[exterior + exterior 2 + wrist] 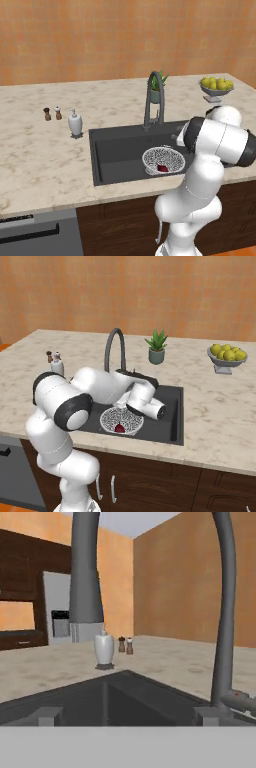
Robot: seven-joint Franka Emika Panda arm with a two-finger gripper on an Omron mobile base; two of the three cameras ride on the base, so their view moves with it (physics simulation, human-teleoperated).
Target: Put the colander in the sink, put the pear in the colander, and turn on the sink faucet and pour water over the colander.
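Red pear [162,168] in colander [164,160]; hand view: soap btl [104,649], faucet [224,607].

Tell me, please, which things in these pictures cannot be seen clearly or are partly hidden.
- Gripper: in both base views the arm's own links cover the hand.
- Sink: its right part is behind the arm in the left base view.
- Pear: a small red patch inside the colander; its stem is too small to see.
- Sink faucet: the arch is cut by the hand view's top edge.
- Shakers: small, but can be told apart by the lighter top of one.
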